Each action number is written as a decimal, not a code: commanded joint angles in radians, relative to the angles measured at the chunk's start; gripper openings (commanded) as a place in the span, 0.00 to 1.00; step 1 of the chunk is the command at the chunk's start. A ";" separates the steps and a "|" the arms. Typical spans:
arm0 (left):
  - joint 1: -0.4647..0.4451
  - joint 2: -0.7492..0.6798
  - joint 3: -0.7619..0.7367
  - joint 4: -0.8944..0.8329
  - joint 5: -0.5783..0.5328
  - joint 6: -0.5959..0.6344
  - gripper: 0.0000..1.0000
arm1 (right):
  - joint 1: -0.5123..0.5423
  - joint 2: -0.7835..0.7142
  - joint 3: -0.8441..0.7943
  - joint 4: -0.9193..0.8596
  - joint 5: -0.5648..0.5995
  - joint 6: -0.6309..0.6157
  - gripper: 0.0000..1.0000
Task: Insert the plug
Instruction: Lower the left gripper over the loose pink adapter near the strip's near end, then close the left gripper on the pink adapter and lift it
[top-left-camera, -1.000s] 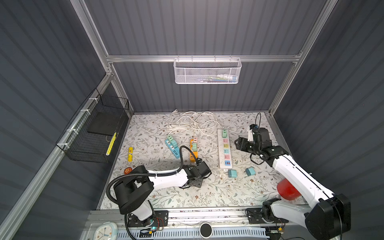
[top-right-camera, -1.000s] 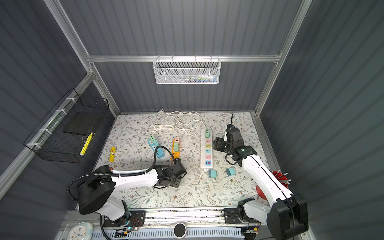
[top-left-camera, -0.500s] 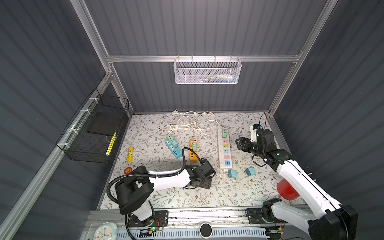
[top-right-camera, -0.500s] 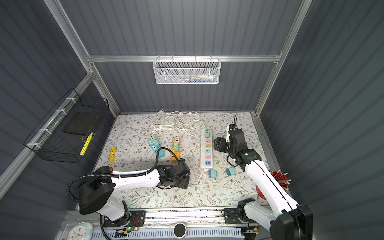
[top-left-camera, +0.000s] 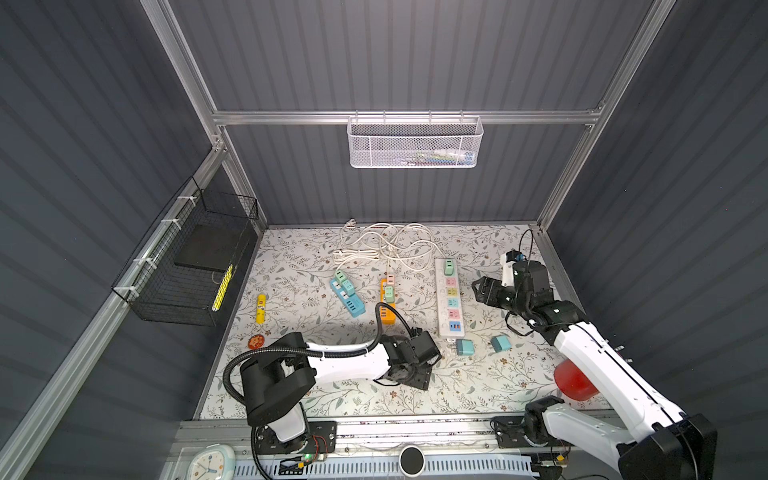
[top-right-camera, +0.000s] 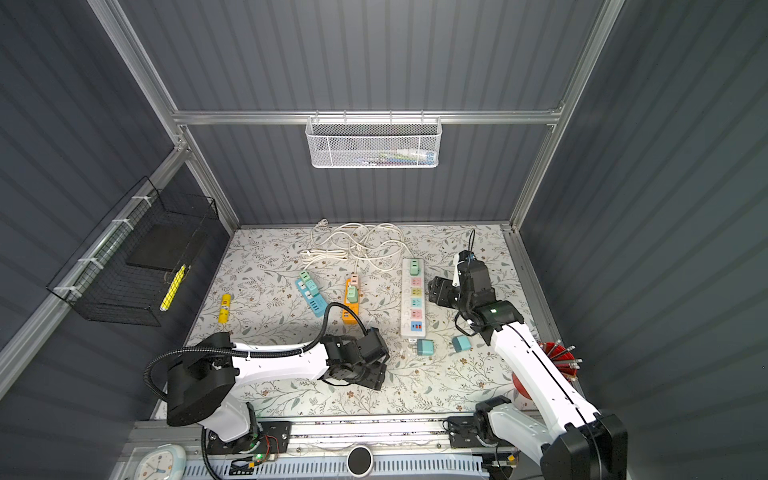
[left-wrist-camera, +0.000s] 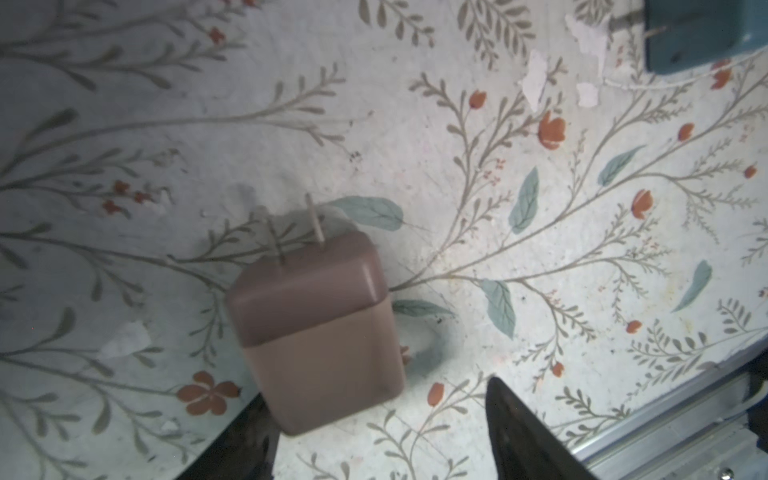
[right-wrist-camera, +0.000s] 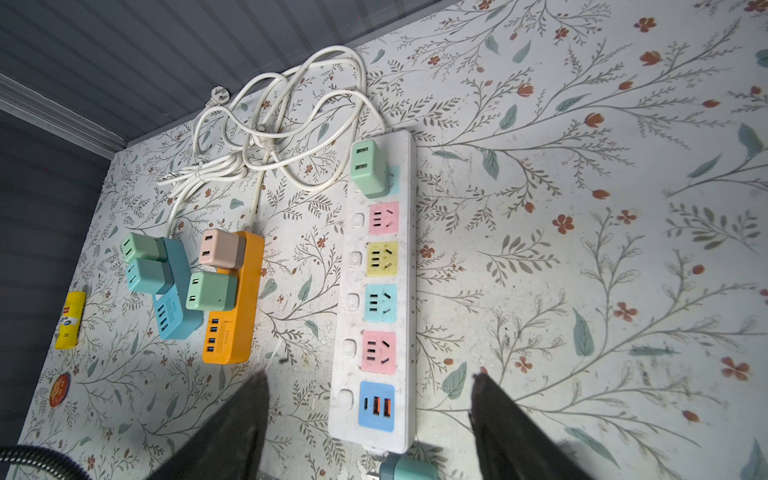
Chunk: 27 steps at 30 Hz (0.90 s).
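A pinkish-brown plug (left-wrist-camera: 316, 328) lies on the floral mat with its two prongs pointing away from my left gripper (left-wrist-camera: 382, 399). That gripper is open: the plug's rear end sits against one finger (left-wrist-camera: 249, 440), and a wide gap separates it from the other finger. In both top views the left gripper (top-left-camera: 415, 370) (top-right-camera: 365, 370) hides this plug. The white power strip (top-left-camera: 449, 299) (right-wrist-camera: 374, 291) has a green plug (right-wrist-camera: 368, 168) in its far socket. My right gripper (top-left-camera: 484, 291) (right-wrist-camera: 370, 415) hovers open beside the strip, holding nothing.
Two teal plugs (top-left-camera: 464, 347) (top-left-camera: 500, 343) lie just off the strip's near end. A blue strip (top-left-camera: 348, 297) and an orange strip (top-left-camera: 387, 303) carry plugs. White cords (top-left-camera: 386, 245) coil at the back. A yellow tube (top-left-camera: 260, 308) and a red cup (top-left-camera: 575, 380) sit at the sides.
My left gripper has slid right and toward the front edge. The right arm's wrist has drawn back to the right, with its gripper still beside the white strip.
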<state>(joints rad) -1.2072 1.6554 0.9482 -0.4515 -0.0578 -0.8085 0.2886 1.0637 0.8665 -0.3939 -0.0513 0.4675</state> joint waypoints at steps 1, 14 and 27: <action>-0.014 0.046 0.068 -0.001 0.028 0.013 0.76 | -0.002 -0.010 -0.015 -0.020 0.026 -0.009 0.77; -0.034 0.231 0.299 0.006 -0.065 0.143 0.77 | -0.006 -0.068 -0.028 -0.068 0.074 -0.028 0.78; 0.091 0.032 0.225 0.029 -0.111 0.270 0.80 | -0.006 -0.080 -0.024 -0.092 0.066 -0.020 0.79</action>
<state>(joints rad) -1.1007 1.7477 1.1671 -0.3969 -0.1413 -0.6102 0.2867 0.9764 0.8482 -0.4698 0.0071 0.4454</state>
